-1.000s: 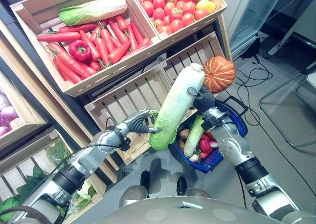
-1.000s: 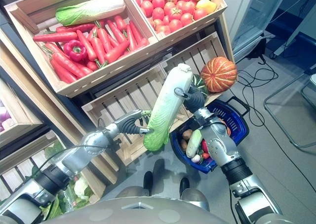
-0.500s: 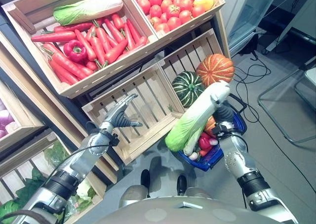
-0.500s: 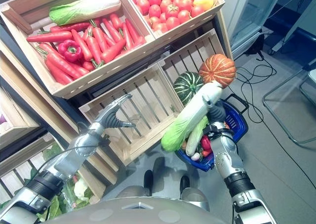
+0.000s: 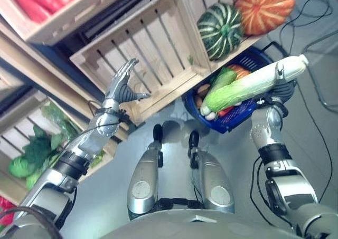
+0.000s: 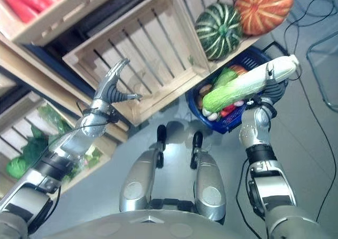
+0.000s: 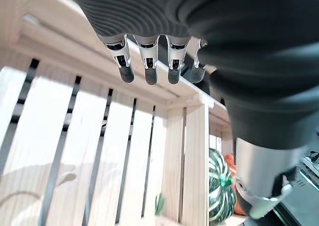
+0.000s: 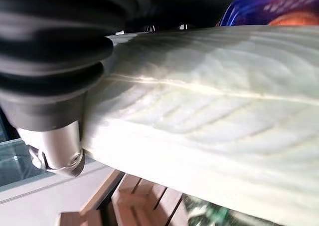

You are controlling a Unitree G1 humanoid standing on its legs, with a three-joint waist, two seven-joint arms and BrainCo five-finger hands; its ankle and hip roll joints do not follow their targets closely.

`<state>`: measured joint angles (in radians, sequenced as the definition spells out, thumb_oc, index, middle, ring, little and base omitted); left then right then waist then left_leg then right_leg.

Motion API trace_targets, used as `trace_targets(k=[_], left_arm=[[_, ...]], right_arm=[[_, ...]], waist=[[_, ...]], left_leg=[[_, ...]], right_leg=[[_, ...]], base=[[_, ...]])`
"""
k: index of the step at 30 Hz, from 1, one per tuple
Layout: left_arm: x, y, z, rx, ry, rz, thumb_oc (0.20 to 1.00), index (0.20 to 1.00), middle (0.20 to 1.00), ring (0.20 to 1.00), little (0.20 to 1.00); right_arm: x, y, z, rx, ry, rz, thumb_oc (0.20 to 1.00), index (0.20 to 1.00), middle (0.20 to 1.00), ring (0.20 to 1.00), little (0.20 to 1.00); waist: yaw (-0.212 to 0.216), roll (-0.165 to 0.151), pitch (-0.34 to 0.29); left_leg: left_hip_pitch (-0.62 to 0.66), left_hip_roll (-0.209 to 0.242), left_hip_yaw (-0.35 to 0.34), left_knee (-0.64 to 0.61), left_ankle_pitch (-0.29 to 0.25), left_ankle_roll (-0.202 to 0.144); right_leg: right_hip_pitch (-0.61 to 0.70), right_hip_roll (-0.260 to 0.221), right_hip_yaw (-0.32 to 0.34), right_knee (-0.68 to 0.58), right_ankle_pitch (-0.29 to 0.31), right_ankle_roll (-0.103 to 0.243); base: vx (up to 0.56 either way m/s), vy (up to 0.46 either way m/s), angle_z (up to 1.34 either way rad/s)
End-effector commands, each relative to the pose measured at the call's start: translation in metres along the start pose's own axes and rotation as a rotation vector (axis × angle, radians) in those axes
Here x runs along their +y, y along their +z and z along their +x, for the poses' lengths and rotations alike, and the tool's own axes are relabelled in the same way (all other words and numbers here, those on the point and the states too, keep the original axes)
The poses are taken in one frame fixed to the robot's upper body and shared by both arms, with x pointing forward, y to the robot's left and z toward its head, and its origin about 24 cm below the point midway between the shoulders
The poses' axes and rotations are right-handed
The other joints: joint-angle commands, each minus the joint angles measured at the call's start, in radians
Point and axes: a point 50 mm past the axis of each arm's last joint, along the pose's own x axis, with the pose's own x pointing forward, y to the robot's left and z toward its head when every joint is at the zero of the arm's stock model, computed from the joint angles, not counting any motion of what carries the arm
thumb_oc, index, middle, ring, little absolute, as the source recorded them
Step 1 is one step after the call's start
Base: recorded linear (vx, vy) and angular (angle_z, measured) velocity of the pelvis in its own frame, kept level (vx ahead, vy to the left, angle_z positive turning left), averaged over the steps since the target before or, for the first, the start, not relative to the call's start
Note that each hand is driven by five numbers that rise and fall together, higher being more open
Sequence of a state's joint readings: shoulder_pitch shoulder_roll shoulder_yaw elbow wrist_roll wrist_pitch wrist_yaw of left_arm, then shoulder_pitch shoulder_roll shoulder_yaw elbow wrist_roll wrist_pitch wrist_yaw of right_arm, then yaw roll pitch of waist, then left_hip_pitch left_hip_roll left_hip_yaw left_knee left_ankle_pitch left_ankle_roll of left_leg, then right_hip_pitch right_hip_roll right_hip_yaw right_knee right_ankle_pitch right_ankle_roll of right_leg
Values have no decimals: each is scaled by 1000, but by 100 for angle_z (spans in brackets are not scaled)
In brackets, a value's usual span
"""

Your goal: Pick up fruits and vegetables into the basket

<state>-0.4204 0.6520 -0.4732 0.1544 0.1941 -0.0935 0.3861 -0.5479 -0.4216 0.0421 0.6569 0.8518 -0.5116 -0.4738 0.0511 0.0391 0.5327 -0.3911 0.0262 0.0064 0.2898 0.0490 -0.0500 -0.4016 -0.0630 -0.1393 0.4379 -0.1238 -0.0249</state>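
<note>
Pale-green napa cabbage (image 5: 248, 86) lies level over the blue basket (image 5: 238, 117), our right hand (image 5: 282, 88) clamped round its white stem end. We judge it long, light and leafy-soft, best held at the firm stem. Our left hand (image 5: 120, 86) hangs open before the slatted wooden crate (image 5: 153, 49). Two pumpkins (image 5: 243, 15) sit in the neighbouring crate; grey floor (image 5: 317, 160) lies beyond.

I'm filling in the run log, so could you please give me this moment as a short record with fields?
held item: napa cabbage, lying across over the basket
right robot hand: shut on the cabbage's white end
left robot hand: open, raised before the empty wooden crate
basket: blue, already holding vegetables
shelf above basket: green striped squash, orange pumpkin
</note>
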Motion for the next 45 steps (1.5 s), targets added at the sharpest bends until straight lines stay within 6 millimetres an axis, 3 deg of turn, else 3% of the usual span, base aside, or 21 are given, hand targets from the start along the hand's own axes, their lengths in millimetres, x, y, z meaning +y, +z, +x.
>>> trace_targets(k=[1, 8, 15, 16, 17, 18, 24, 28, 31, 35, 36, 41, 45], left_arm=[[1, 20, 4, -100, 51, -74, 1000, 1000, 1000, 1000, 1000], [-2, 44, 20, -189, 82, -127, 1000, 1000, 1000, 1000, 1000], [-3, 50, 24, -211, 81, -152, 1000, 1000, 1000, 1000, 1000], [-3, 51, 25, -213, 72, -152, 1000, 1000, 1000, 1000, 1000], [-3, 51, 25, -212, 71, -152, 1000, 1000, 1000, 1000, 1000], [-3, 51, 25, -214, 69, -160, 1000, 1000, 1000, 1000, 1000], [-4, 53, 23, -235, 55, -167, 1000, 1000, 1000, 1000, 1000], [0, 51, 21, -259, 31, -178, 1000, 1000, 1000, 1000, 1000], [0, 48, 14, -265, 17, -180, 1000, 1000, 1000, 1000, 1000], [0, 42, 8, -264, 5, -150, 1000, 1000, 1000, 1000, 1000], [2, 38, 6, -256, 4, -144, 1000, 1000, 1000, 1000, 1000], [1, 25, -3, -211, -8, -126, 1000, 1000, 1000, 1000, 1000], [-8, 2, -20, -102, -43, -146, 1000, 1000, 1000, 1000, 1000]], right_arm=[[3, 45, 18, -201, -32, 54, 200, 200, 200, 200, 200], [26, 69, 38, -256, -30, 58, 200, 200, 200, 200, 200], [35, 73, 47, -191, 14, 116, 200, 200, 200, 200, 200], [36, 73, 48, -181, 9, 119, 275, 275, 275, 275, 275], [36, 72, 49, -169, 12, 123, 514, 514, 514, 514, 514], [35, 71, 50, -154, 14, 120, 1000, 1000, 1000, 1000, 1000], [31, 59, 48, -92, 29, 135, 1000, 1000, 1000, 1000, 1000], [29, 52, 46, -51, 57, 53, 1000, 1000, 1000, 1000, 1000], [16, 48, 42, -112, 1, -143, 1000, 1000, 1000, 1000, 1000], [18, 47, 39, -156, 15, -302, 1000, 1000, 1000, 1000, 1000], [16, 45, 37, -175, 8, -410, 1000, 1000, 1000, 1000, 1000], [8, 31, 28, -159, 47, -515, 1000, 1000, 1000, 1000, 1000], [-2, -1, 1, -58, 141, -555, 1000, 1000, 1000, 1000, 1000]], waist=[[-8, -10, -13], [8, 12, -13], [15, 26, -13], [15, 29, -13], [15, 30, -13], [17, 31, -13], [18, 30, -13], [21, 22, -13], [23, 10, -13], [25, -2, -13], [26, -7, -13], [25, -21, -13], [20, -33, -61]], left_leg=[[-96, -30, 16, 220, -167, -3], [-332, -51, 40, 397, -229, 12], [-457, -58, 47, 499, -266, 30], [-474, -61, 48, 516, -274, 34], [-480, -61, 48, 522, -277, 35], [-492, -64, 48, 531, -281, 38], [-491, -72, 45, 537, -283, 39], [-464, -72, 49, 513, -275, 36], [-409, -69, 46, 470, -262, 31], [-337, -68, 37, 397, -235, 24], [-283, -68, 33, 338, -216, 19], [-120, -73, 10, 161, -153, 8], [61, -78, -27, -56, -83, 1]], right_leg=[[15, -19, -16, 14, 9, 46], [-238, -56, -27, 213, -29, 45], [-400, -68, -19, 352, -55, 45], [-422, -70, -16, 377, -61, 45], [-430, -70, -15, 384, -63, 46], [-446, -71, -15, 397, -64, 46], [-448, -69, -17, 404, -59, 51], [-418, -65, -22, 375, -50, 53], [-355, -57, -28, 325, -38, 58], [-272, -44, -26, 243, -21, 62], [-219, -37, -24, 184, -11, 64], [-48, -12, -32, -13, 29, 69], [140, 5, -41, -230, 79, 70]], base=[[-65, -26, 9], [-62, -8, 6], [-2, 7, 5], [17, 12, 7], [24, 10, 10], [26, 2, 7], [26, -12, 2], [22, -44, 2], [52, -41, 2], [24, -26, 2], [37, -30, 1], [33, -18, 0], [73, 8, -5]])
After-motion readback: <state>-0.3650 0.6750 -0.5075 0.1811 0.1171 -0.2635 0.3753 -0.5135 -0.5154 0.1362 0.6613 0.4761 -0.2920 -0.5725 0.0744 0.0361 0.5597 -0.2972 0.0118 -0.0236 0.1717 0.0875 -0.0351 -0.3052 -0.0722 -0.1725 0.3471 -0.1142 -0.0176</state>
